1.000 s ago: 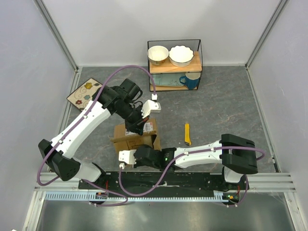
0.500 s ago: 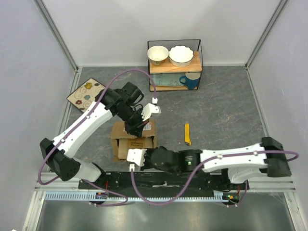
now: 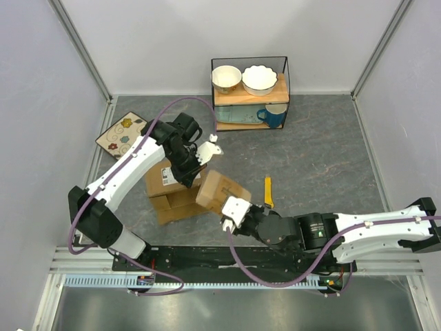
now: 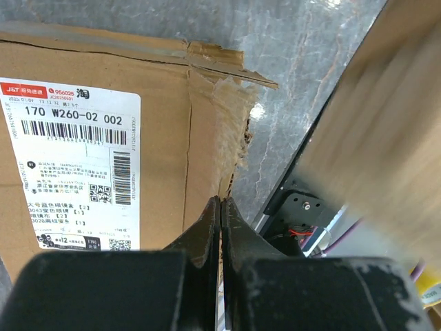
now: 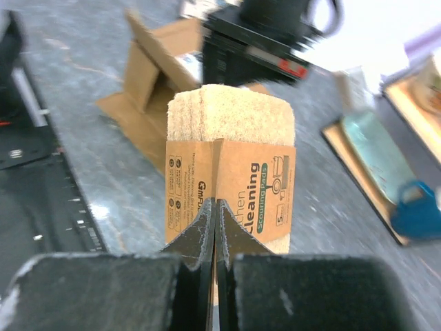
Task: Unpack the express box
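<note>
The express box lies open on the grey table, flaps spread, its white label facing the left wrist camera. My left gripper is shut on the box's torn wall edge. My right gripper is shut on the cardboard sleeve of a brown scouring-pad pack and holds it up, just right of the box. In the right wrist view the pack stands upright above the fingertips, with the open box behind it.
A yellow utility knife lies right of the pack. A wire rack at the back holds two bowls and a blue mug. A flowered tile lies at the far left.
The right gripper has drawn the scouring-pad pack out of the box and up to the right, its arm swinging right. The box has shifted left and back with the left gripper.
</note>
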Robot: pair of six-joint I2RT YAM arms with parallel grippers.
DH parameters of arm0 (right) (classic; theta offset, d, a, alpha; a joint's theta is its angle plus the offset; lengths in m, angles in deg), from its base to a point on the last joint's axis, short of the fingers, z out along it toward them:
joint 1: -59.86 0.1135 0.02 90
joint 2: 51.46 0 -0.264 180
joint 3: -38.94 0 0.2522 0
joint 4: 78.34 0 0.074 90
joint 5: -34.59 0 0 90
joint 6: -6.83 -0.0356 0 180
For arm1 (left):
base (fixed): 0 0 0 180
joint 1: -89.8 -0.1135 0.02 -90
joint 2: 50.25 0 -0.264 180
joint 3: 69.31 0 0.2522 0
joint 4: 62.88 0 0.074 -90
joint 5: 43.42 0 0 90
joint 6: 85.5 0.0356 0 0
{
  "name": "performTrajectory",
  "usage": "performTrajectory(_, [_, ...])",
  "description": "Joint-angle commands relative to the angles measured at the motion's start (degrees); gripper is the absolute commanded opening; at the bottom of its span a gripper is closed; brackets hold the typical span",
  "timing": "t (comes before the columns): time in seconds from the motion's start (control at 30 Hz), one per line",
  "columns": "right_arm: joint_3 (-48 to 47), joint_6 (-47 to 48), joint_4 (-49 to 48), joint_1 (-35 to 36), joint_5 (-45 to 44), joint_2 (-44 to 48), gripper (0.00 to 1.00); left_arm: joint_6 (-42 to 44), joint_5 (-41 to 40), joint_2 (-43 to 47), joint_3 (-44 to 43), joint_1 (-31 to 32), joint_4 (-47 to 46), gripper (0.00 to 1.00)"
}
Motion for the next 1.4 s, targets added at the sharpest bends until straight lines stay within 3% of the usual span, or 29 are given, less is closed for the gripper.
performTrajectory(0.0, [-2.3,-1.8,4.2,0.2,-19.7,2.9,0.00,-0.2,-0.9,-0.1,-3.0,-2.0,2.3,0.02])
performTrajectory(0.1, [-2.9,-5.4,8.1,-2.8,-29.1,1.8,0.00,0.4,0.1,0.2,-4.5,-2.0,3.8,0.02])
performTrajectory(0.27, [-2.0,-19.4,15.1,-17.3,-31.1,0.8,0.00,0.9,3.8,-0.3,-7.9,-2.0,7.4,0.02])
performTrajectory(0.43, [1.3,-25.3,15.2,-29.9,-25.6,-0.1,0.00,0.9,7.9,-1.0,-12.2,-1.9,11.0,0.02])
performTrajectory(0.73, [6.9,-32.4,14.7,-43.9,-13.7,-6.2,0.00,0.0,8.9,-1.3,-13.5,0.6,11.0,0.02])
performTrajectory(0.9, [8.9,-35.0,14.5,-46.4,-11.2,-9.0,0.03,1.0,11.0,-1.9,-10.7,2.9,11.0,0.02])
performTrajectory(0.93, [9.3,-35.1,14.4,-46.5,-11.1,-9.0,0.17,1.4,11.6,-2.0,-10.2,3.2,10.9,0.02])
performTrajectory(1.03, [9.3,-35.2,14.3,-46.5,-10.4,-8.6,0.39,2.2,11.8,-2.8,-9.4,3.7,10.9,0.02])
performTrajectory(1.1, [8.7,-34.1,14.0,-46.5,-9.0,-7.0,0.46,2.6,11.9,-3.4,-9.6,3.8,10.9,0.02])
performTrajectory(1.23, [8.0,-29.3,9.7,-45.8,-1.9,1.5,0.55,3.2,11.8,-3.9,-10.9,4.0,11.0,0.02])
performTrajectory(1.37, [7.8,-19.1,-0.6,-39.9,7.9,10.6,0.49,3.1,12.2,-4.4,-13.7,4.1,11.0,0.02])
